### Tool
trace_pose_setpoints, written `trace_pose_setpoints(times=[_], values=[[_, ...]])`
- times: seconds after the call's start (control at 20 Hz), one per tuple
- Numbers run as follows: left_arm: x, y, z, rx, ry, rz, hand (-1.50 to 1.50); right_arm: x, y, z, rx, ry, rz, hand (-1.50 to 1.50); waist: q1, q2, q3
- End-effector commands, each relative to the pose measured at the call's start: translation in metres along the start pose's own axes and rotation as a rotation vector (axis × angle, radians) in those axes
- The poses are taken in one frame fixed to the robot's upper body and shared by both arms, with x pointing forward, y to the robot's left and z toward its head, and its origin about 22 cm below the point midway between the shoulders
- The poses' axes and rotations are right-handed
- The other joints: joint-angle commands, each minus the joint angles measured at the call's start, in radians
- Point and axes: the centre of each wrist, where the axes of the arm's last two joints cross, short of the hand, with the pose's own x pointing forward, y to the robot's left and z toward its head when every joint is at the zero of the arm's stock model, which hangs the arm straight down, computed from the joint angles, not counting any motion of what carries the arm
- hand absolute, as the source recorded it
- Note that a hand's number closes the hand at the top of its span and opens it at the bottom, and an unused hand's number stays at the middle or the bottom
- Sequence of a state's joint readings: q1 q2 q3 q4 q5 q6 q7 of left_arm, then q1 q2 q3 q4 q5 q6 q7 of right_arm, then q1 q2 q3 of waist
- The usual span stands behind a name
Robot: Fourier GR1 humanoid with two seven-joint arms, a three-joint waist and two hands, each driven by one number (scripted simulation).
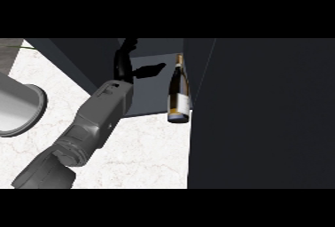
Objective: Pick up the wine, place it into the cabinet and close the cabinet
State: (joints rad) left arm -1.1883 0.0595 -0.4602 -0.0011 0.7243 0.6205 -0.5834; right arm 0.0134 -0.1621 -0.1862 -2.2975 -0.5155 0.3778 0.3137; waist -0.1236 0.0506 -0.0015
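Wine bottle (178, 91): inside the open cabinet (147, 95), hard against the right side of the opening, with nothing holding it
Which way it points: neck towards the back of the cabinet, base towards the robot, at or just over the front lip
Long axis: runs straight up and down the view, nearly in line with the cabinet's right wall; I can't tell whether it stands or lies
Left hand (124, 55): reaching in from the lower left, fingers straight and released, holding nothing and set apart to the left of the bottle
Right hand: not to be seen
Dark panel (262, 111): fills the right side just beside the bottle; I take it for the open door
Step in hand: the placing looks done and the closing is yet to do
Risk one: if the base really overhangs the lip, a swinging door would strike it and knock the bottle over or out onto the counter (144, 150)
Risk two: the forearm lies across the opening, so a sideways pull-out could brush the bottle
Also there: a grey round basin (20, 106) at the far left
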Motion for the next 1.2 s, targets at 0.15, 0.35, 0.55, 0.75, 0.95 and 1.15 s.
trace_pose_setpoints(times=[0.15, 0.35, 0.55, 0.75, 0.95, 1.15], values=[[-0.024, 0.01, 0.009, 0.036, 0.003, -0.028, -1.5, 0.004, -0.003, 0.001, 0.009, -0.012, 0.02, -1.5, 0.01, 0.0, -0.001], [-0.002, 0.008, -0.004, 0.028, -0.02, 0.004, -1.5, -0.001, 0.005, 0.004, 0.0, 0.005, 0.003, -1.5, 0.006, -0.002, -0.001], [-0.017, 0.007, 0.006, -0.007, -0.053, 0.051, -1.5, -0.001, -0.002, 0.008, -0.006, 0.004, 0.009, -1.5, 0.014, -0.006, -0.001], [-0.001, -0.018, 0.015, -0.046, -0.066, 0.083, -1.5, -0.004, 0.005, 0.002, -0.021, 0.006, 0.002, -1.5, 0.026, -0.01, -0.001], [-0.006, -0.017, 0.017, -0.043, -0.063, 0.122, -1.5, -0.005, 0.001, 0.01, -0.01, 0.019, 0.007, -1.5, 0.025, -0.013, 0.0], [0.006, -0.029, 0.021, -0.072, -0.11, 0.18, -1.5, 0.004, 0.003, 0.002, 0.0, 0.002, -0.019, -1.5, 0.042, -0.024, 0.0]])
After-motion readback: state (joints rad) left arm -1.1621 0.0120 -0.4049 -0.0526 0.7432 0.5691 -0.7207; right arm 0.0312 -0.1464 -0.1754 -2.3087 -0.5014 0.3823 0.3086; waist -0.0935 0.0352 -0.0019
